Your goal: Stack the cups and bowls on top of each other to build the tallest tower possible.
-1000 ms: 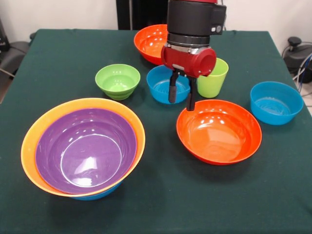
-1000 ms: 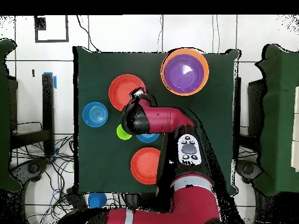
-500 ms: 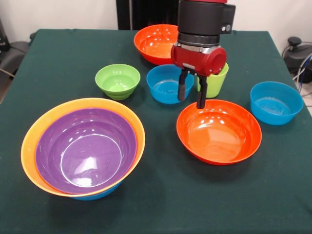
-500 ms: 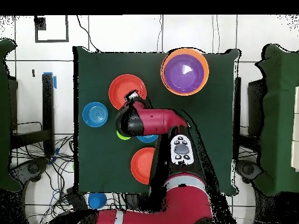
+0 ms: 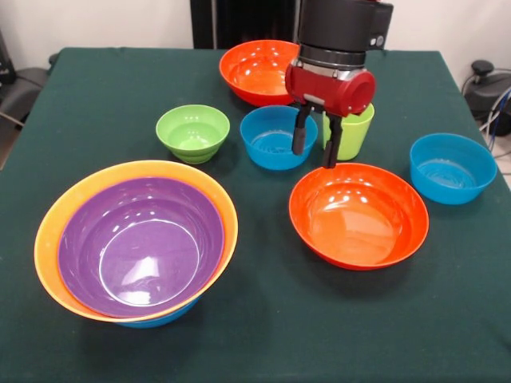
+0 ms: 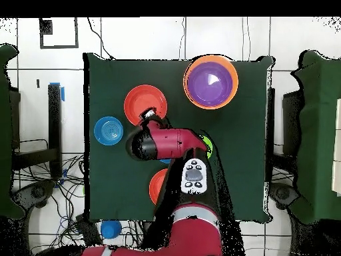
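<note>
- The tapered lime-green plastic tumbler is standing at the red-orange glossy bowl's twelve o'clock.
- We are seeing the black-fingered gripper hanging spread and empty, just at the tumbler's nine o'clock.
- The purple-in-orange nested bowl tower is sitting at seven o'clock.

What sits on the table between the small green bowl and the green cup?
In the front view, one blue bowl stands between the small green bowl and the green cup. The gripper hangs just in front of the cup's side.
</note>
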Robot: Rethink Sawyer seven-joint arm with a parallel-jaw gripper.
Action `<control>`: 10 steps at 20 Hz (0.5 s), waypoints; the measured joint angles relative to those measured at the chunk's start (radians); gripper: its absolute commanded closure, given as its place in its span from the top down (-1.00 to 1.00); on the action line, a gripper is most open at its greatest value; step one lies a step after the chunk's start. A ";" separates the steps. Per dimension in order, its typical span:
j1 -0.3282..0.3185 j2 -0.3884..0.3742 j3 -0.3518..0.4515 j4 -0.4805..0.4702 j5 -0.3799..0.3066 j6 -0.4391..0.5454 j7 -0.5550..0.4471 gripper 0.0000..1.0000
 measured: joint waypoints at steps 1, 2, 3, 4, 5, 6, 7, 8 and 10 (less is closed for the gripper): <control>0.009 0.000 -0.011 0.003 0.009 0.000 0.000 1.00; 0.019 0.000 -0.022 0.008 0.019 0.000 0.000 1.00; 0.029 0.000 -0.036 0.013 0.031 0.000 0.000 1.00; 0.035 0.000 -0.045 0.018 0.041 0.000 0.000 1.00; 0.037 0.000 -0.050 0.019 0.046 0.000 0.000 1.00; 0.040 0.000 -0.055 0.021 0.052 0.000 0.000 1.00; 0.042 0.000 -0.061 0.024 0.059 0.000 0.000 1.00; 0.043 0.000 -0.064 0.025 0.064 0.000 0.000 1.00; 0.043 0.000 -0.070 0.029 0.073 0.000 0.000 1.00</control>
